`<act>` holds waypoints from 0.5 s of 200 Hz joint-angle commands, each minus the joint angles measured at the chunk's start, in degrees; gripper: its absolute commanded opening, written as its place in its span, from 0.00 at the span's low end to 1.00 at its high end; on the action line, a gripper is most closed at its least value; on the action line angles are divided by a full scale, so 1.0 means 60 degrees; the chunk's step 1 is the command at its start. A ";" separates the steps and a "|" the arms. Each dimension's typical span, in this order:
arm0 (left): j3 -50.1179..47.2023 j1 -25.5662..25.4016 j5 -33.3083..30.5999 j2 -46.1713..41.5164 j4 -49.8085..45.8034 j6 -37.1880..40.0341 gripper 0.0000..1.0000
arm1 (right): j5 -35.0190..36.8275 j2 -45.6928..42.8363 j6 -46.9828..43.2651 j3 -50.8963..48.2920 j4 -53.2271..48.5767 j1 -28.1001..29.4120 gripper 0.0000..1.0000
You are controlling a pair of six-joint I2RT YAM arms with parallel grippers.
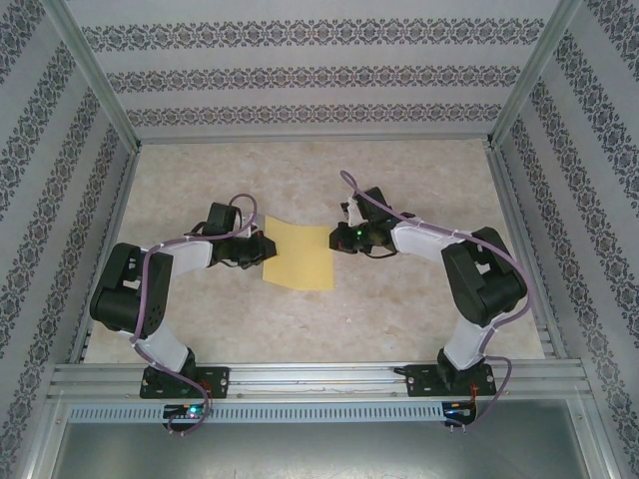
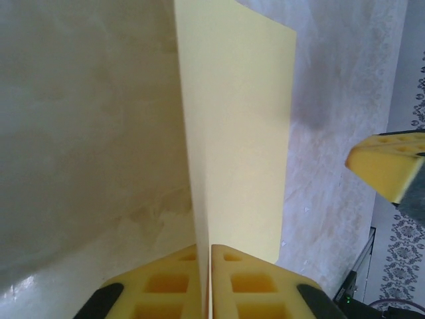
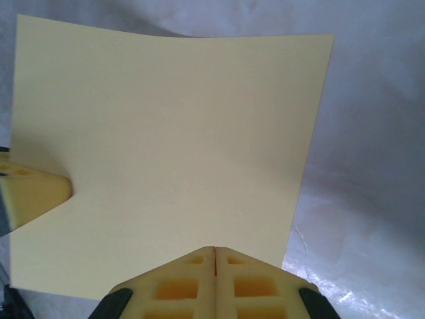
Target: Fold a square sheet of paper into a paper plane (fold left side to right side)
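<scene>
The pale-yellow square sheet of paper [image 1: 300, 254] lies in the middle of the table between my two arms. My left gripper [image 1: 265, 244] is at its left edge, turned on its side. In the left wrist view the sheet [image 2: 239, 133] runs edge-on into the shut jaws of the left gripper [image 2: 210, 247], which pinches it. My right gripper [image 1: 336, 238] is at the sheet's right edge, jaws shut. In the right wrist view its closed tips [image 3: 215, 249] point at the flat face of the sheet [image 3: 172, 133], which bows slightly. I cannot tell whether they touch it.
The marbled tabletop [image 1: 399, 319] surrounds the sheet. Patterned walls and metal frame posts [image 1: 100, 90] enclose the table on three sides. A rail [image 1: 319, 374] along the near edge carries both arm bases. One yellow finger of the other arm shows in each wrist view.
</scene>
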 commanded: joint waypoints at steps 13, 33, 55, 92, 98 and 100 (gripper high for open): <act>0.0236 -0.0129 -0.0019 0.0002 -0.0318 0.0210 0.14 | 0.0219 0.0558 0.0009 0.0268 -0.0392 0.0119 0.00; 0.0254 -0.0187 0.0080 -0.0093 -0.0285 0.0167 0.19 | 0.0268 0.0867 -0.0099 0.0307 -0.0568 0.0171 0.00; 0.0365 -0.0255 0.0152 -0.0199 -0.0332 0.0144 0.25 | 0.0473 0.1125 -0.0178 0.0295 -0.0769 0.0222 0.00; 0.0614 -0.0446 0.0233 -0.0321 -0.0514 0.0176 0.31 | 0.0759 0.1324 -0.0357 0.0239 -0.1021 0.0274 0.00; 0.0680 -0.0493 0.0262 -0.0334 -0.0547 0.0180 0.32 | 0.0782 0.1340 -0.0364 0.0231 -0.1025 0.0282 0.00; 0.0704 -0.0512 0.0253 -0.0335 -0.0562 0.0191 0.33 | 0.0788 0.1341 -0.0377 0.0235 -0.1031 0.0282 0.00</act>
